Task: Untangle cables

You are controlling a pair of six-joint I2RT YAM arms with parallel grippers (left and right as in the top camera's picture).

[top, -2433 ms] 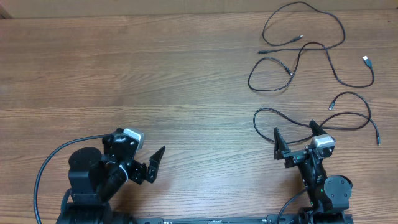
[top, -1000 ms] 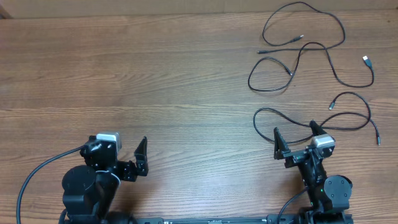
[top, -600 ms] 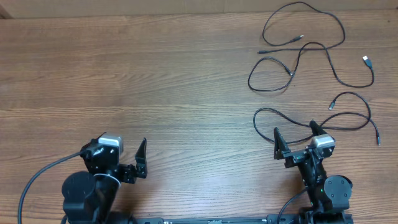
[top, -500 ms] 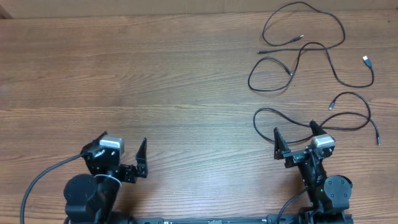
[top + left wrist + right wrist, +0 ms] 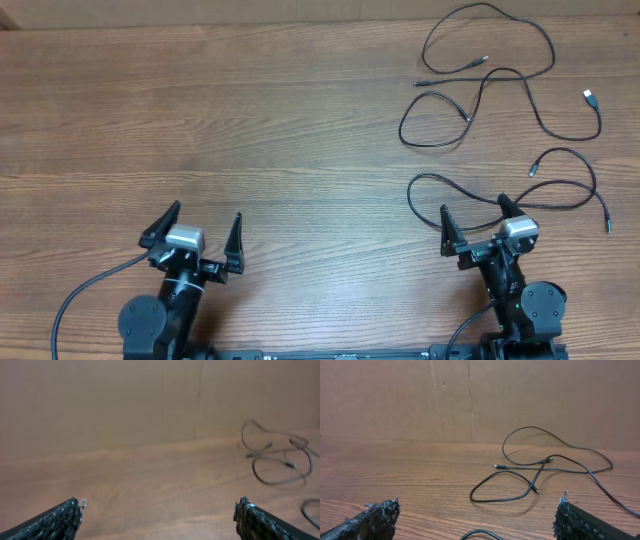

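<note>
Beyond right hand (image 5: 473,206), separate cables (image 5: 542,462), cardboard wall (image 5: 420,400)

A broad wooden table (image 5: 250,130) fills the scene, its brown boards showing grain that runs side to side under a faint sheen. Along the table's far edge stands a plain tan cardboard wall (image 5: 395,400), matte, with one vertical seam (image 5: 470,395) down it. Light lies soft and even across the table.
</note>
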